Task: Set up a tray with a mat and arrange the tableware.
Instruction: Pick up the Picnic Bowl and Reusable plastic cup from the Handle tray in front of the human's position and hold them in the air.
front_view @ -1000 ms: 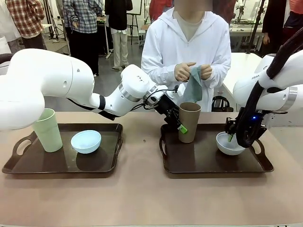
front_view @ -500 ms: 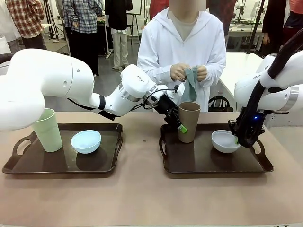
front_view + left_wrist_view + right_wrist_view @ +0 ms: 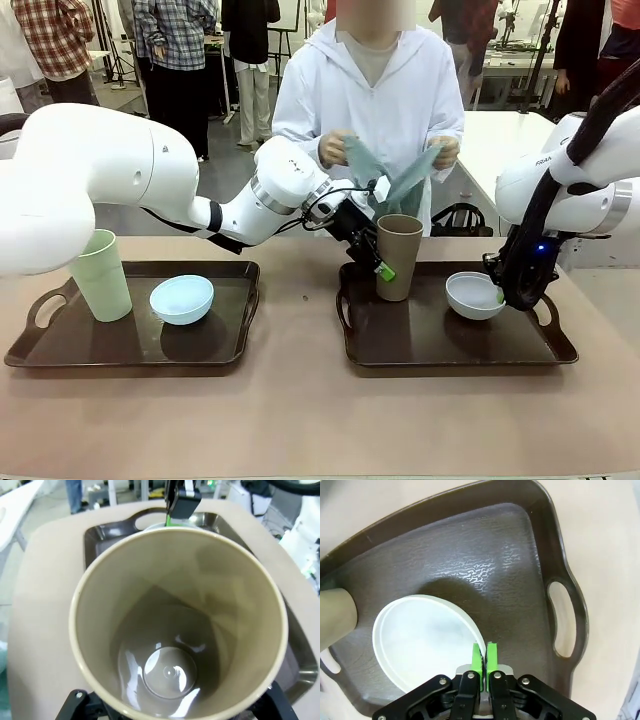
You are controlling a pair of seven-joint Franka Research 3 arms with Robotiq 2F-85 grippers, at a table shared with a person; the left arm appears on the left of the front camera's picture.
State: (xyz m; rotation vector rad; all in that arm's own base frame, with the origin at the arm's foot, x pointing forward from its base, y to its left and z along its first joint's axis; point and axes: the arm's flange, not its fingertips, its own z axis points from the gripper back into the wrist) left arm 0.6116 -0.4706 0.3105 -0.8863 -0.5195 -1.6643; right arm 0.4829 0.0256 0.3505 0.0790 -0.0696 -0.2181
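My left gripper is shut on the wall of the upright brown cup, which stands at the back left of the right tray. The left wrist view looks straight down into the cup. At the tray's right side, my right gripper is shut on the near rim of the white bowl, its green pads pinching the edge; in the front view this bowl is tilted. Behind the table, a person spreads a grey-green mat between both hands.
The left tray holds a pale green cup and a light blue bowl. Bare tabletop lies between and in front of the trays. The right tray's handle is beside my right gripper.
My right gripper closed on the white bowl's rim and drew it slightly left and up. The person unfolded the mat from a bunched bundle. My left arm has stayed put.
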